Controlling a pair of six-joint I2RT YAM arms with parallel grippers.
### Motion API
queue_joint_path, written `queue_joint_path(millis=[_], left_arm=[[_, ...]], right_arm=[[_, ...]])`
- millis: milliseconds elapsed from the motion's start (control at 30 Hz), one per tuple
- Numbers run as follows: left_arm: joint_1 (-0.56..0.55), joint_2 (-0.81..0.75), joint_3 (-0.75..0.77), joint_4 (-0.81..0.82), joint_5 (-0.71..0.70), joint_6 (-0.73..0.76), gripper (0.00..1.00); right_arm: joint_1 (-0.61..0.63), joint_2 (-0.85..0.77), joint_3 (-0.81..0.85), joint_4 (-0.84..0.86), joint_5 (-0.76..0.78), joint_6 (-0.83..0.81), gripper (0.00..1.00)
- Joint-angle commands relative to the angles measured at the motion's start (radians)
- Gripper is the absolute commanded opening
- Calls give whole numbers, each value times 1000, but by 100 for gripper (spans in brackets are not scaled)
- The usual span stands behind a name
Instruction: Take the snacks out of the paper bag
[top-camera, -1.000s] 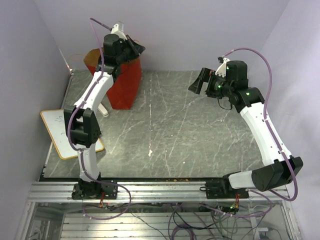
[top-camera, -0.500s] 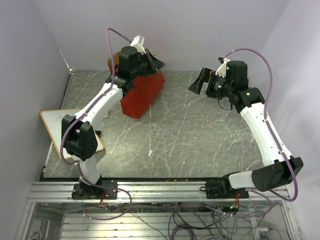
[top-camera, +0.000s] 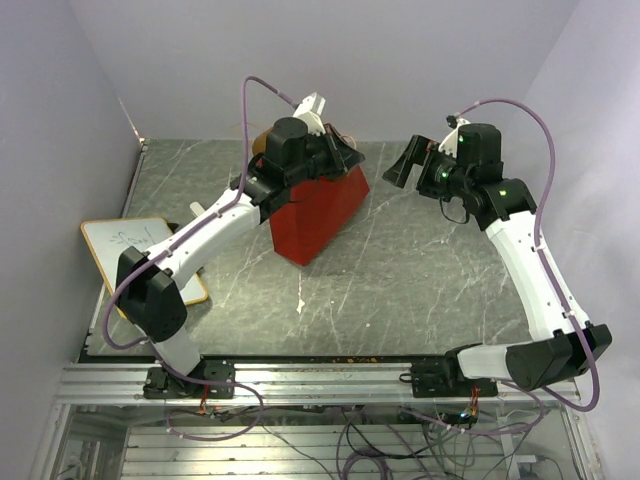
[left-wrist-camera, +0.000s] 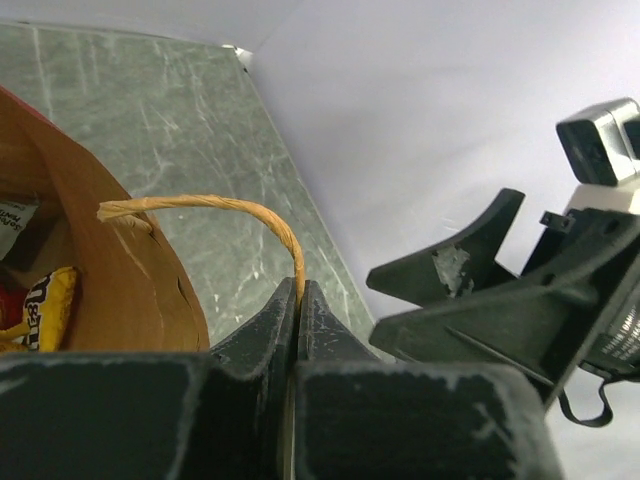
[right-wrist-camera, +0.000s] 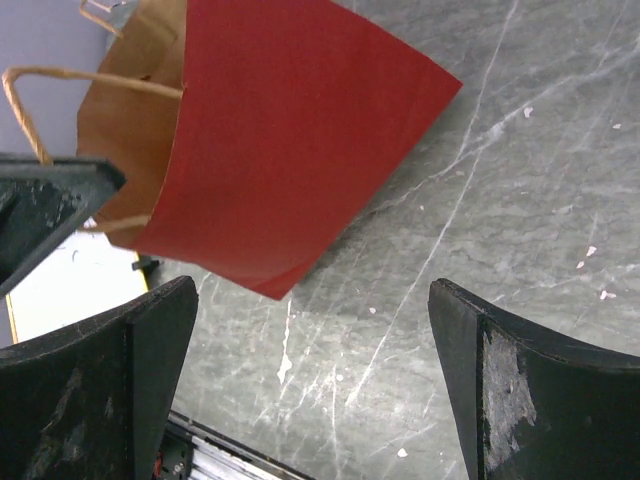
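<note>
- At far left, a wood-framed whiteboard (top-camera: 140, 262) is seen lying on the grey table (top-camera: 420, 290). Its near corner is covered by the left arm (top-camera: 205, 235), and the scribbles on it are too small to be read.
- The paper bag (top-camera: 318, 212) is shown left of centre, tilted, with a red panel turned to the overhead camera. Its mouth is masked from above by the wrist, and whether its lower corner rests on the table cannot be told.
- Little of the contents is exposed (the left wrist camera catches only the edge of the interior). A yellow packet (left-wrist-camera: 45, 308) with dark lettering is cut off by the frame, with a sliver of red beside it and a scrap of white label above. The rest of the snacks are hidden by the brown paper wall.
- The left gripper (left-wrist-camera: 298, 292) is pictured clenched on the twisted-paper handle (left-wrist-camera: 225, 206). The handle is pinched behind the tips of the jaws and arches from there back to the bag's rim, and the bag hangs below and to the left of the fingers.
- A second handle (right-wrist-camera: 98, 12) is cut off at the upper edge of the right wrist view.
- At right, the right gripper (top-camera: 410, 165) is seen released, jaws spread wide with nothing between them. It is held just beside the bag's top, apart from it, and the bag fills the upper left of its own camera's view.
</note>
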Motion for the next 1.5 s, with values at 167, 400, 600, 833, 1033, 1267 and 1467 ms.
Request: queue_joint_path(millis=[167, 400, 600, 833, 1033, 1267, 1467], left_arm=[[-108, -45, 5, 78, -30, -46, 7], [-195, -5, 55, 57, -33, -36, 7], [-215, 1, 79, 28, -20, -13, 7], [-213, -51, 117, -128, -42, 83, 45], [-188, -98, 177, -287, -71, 141, 65], [-12, -177, 224, -455, -49, 153, 74], [230, -196, 206, -577, -43, 122, 77]], right_arm=[[-9, -12, 40, -25, 22, 50, 100], [-21, -22, 59, -76, 91, 50, 100], [-29, -45, 63, -75, 131, 37, 100], [-29, -20, 105, -39, 98, 22, 100], [-30, 34, 179, -41, 74, 6, 100], [-29, 36, 141, -52, 5, 49, 100], [-29, 42, 123, -80, -107, 113, 100]])
